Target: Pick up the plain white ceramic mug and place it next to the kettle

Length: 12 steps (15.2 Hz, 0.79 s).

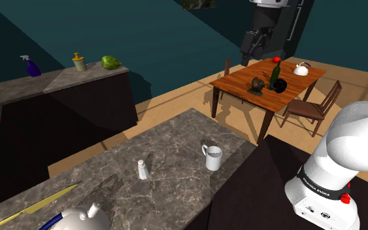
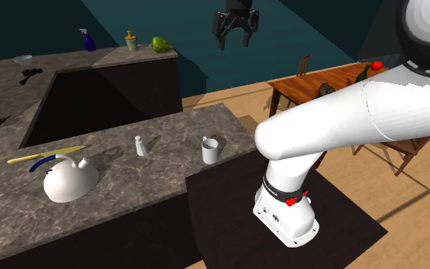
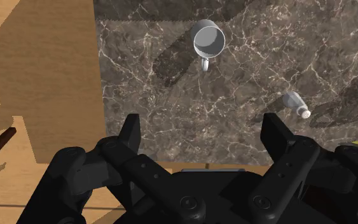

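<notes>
Marble counter (image 1: pixel 169 140) holds the mug (image 1: pixel 213 157) upright near its edge, shaker (image 2: pixel 140 146) between it and the kettle (image 2: pixel 69 182). My pincer (image 2: pixel 234 40) hangs high above, jaws apart, empty. Descending off-centre, I could clip the rim and knock the mug overboard.

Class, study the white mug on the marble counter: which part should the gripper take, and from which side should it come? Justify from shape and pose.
Probably its wall, from straight above: the mug stands upright with its mouth open upward, so the open gripper overhead could lower one finger inside the rim and one outside, opposite the handle.
</notes>
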Available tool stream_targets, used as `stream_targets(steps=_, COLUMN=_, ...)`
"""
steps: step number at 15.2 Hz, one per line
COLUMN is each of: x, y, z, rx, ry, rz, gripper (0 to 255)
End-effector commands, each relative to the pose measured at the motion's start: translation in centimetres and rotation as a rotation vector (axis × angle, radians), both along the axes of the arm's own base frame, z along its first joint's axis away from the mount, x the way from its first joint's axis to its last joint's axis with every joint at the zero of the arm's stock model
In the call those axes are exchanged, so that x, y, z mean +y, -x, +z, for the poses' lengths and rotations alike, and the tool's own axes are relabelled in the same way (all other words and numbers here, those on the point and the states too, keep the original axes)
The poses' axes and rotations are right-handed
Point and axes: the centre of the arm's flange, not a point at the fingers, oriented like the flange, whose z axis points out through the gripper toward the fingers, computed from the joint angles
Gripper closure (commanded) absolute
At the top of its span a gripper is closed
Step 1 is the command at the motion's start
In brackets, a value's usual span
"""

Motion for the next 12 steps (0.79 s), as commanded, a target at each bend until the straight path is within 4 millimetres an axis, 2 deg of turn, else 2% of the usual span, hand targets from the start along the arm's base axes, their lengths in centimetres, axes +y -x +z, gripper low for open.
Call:
stream_targets(steps=1, x=0.0, y=0.0, z=0.0, rx=0.000, ry=0.000, rz=0.000, gripper=0)
stream_targets(steps=12, x=3.6, y=-2.1, z=-14.0, rx=0.015, ry=0.007, rz=0.025, gripper=0)
